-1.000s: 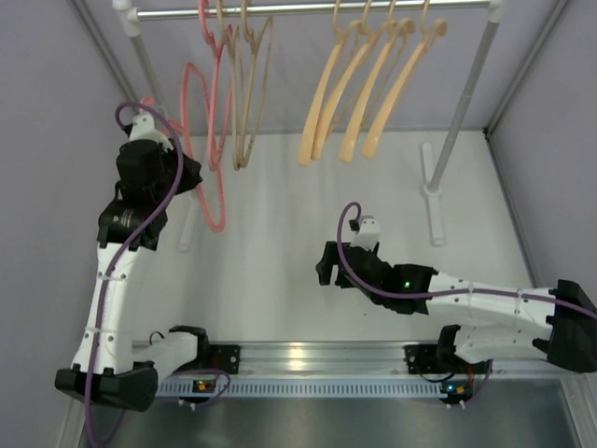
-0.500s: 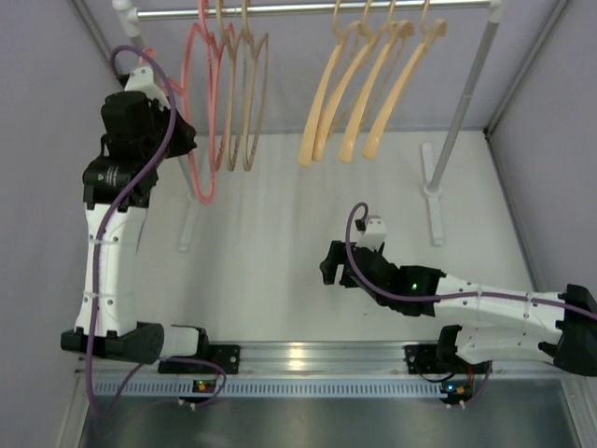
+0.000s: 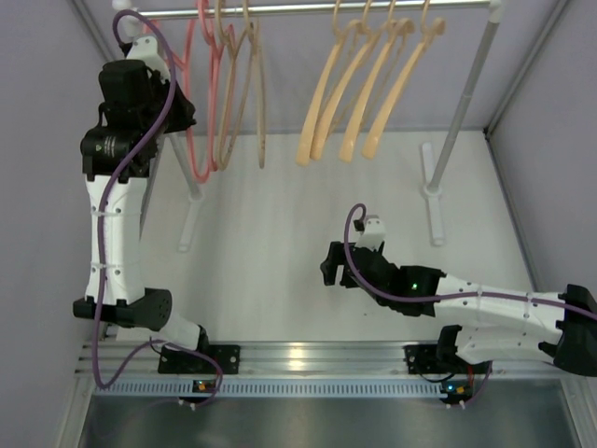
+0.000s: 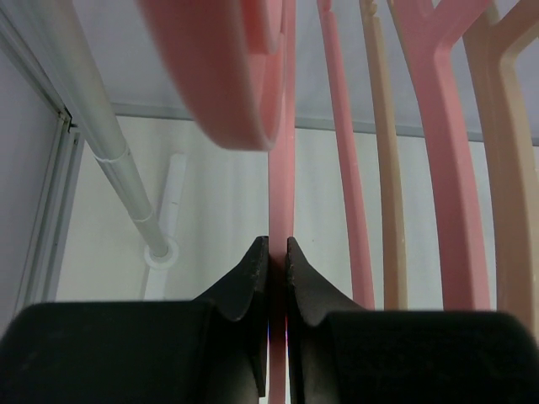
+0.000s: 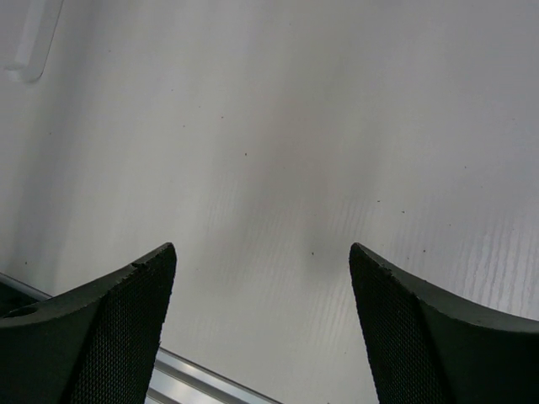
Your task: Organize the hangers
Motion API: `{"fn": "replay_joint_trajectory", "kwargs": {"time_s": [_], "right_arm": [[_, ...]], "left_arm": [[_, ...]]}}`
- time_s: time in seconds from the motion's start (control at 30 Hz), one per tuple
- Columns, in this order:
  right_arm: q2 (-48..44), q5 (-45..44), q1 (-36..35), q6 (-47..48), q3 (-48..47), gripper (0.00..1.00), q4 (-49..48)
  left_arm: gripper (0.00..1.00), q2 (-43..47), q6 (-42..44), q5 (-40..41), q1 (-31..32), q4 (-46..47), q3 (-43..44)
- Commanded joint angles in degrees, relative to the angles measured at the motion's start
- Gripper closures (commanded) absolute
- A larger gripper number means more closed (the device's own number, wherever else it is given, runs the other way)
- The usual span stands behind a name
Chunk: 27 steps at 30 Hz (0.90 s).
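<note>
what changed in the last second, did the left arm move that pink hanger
Yes. The left gripper, shut on the pink hanger, carried it up and back toward the rail. I cannot tell whether its hook is on the rail. The beige hangers swung a little. The right gripper, open, barely moved, and the four peach hangers stayed put.
</note>
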<state>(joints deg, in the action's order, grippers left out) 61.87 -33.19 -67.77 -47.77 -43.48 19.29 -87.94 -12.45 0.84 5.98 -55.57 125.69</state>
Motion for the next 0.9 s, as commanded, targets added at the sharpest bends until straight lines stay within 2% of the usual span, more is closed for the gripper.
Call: {"fn": "replay_joint_trajectory", "kwargs": {"time_s": [0.0, 0.33, 0.87], "right_arm": [[-0.87, -1.18, -0.79, 1.45, -1.43, 0.2, -0.48], [-1.31, -1.18, -0.79, 3.91, -1.6, 0.2, -0.92], [-0.96, -1.97, -0.79, 5.84, -1.96, 0.19, -1.8]], "left_arm": [[1.0, -0.83, 2.69, -0.32, -0.35, -0.41, 4.21], [1.0, -5.3, 6.03, -2.77, -0.35, -0.24, 11.85], [1.0, -10.32, 6.12, -4.71, -0.35, 2.92, 16.43]]}}
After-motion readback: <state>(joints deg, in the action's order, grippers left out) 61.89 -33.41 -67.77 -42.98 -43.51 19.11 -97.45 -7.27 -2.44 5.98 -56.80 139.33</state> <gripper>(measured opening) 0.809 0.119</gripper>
